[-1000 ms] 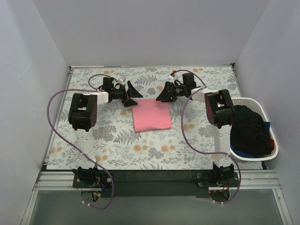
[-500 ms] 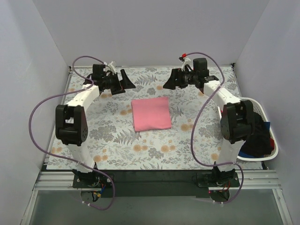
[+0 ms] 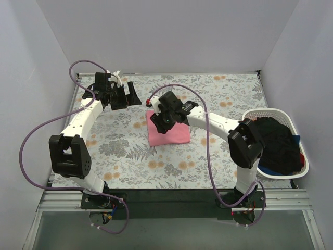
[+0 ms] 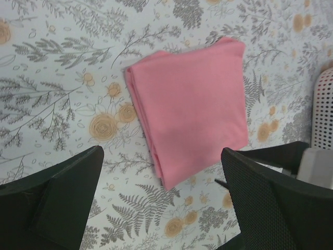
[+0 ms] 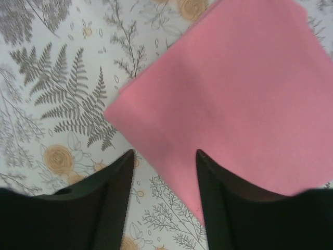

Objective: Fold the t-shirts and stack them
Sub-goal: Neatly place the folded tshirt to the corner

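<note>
My right tool (image 3: 165,119) hangs close over the far left corner of the pink shirt (image 3: 176,133), so that spot is blocked. My left tool (image 3: 129,94) is well apart, at the far left. The surface (image 3: 130,156) near me is open to pass over. The basket (image 3: 271,112) of dark shirts (image 3: 278,143) blocks the right edge.

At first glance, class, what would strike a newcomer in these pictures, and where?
A folded salmon-pink t-shirt lies in the middle of the floral tablecloth, with the right gripper open over one edge. At the far right, a white laundry basket holds dark shirts.
</note>
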Action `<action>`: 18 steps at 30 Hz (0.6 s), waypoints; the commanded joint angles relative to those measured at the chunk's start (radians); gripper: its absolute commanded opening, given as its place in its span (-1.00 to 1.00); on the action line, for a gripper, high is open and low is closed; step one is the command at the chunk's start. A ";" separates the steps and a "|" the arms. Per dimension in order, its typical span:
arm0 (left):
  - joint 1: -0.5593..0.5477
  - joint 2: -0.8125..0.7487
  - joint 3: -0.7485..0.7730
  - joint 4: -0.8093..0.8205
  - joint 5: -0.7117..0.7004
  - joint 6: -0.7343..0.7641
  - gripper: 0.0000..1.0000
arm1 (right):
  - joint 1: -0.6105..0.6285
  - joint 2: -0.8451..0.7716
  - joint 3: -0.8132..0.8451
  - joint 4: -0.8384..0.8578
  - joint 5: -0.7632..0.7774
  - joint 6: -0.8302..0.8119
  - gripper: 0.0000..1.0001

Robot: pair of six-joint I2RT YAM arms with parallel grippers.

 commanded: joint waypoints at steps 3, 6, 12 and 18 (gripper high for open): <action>0.005 -0.086 -0.033 -0.058 -0.061 0.046 0.93 | 0.004 0.069 -0.010 -0.036 0.101 0.043 -0.20; 0.005 -0.085 -0.035 -0.062 -0.064 0.049 0.93 | 0.006 0.118 -0.005 -0.038 0.131 0.055 -0.26; 0.005 -0.082 -0.036 -0.067 -0.079 0.058 0.93 | -0.018 0.238 0.019 -0.038 0.131 0.052 -0.26; 0.005 -0.082 -0.045 -0.081 -0.096 0.081 0.93 | -0.167 0.293 0.078 -0.142 0.121 -0.052 -0.18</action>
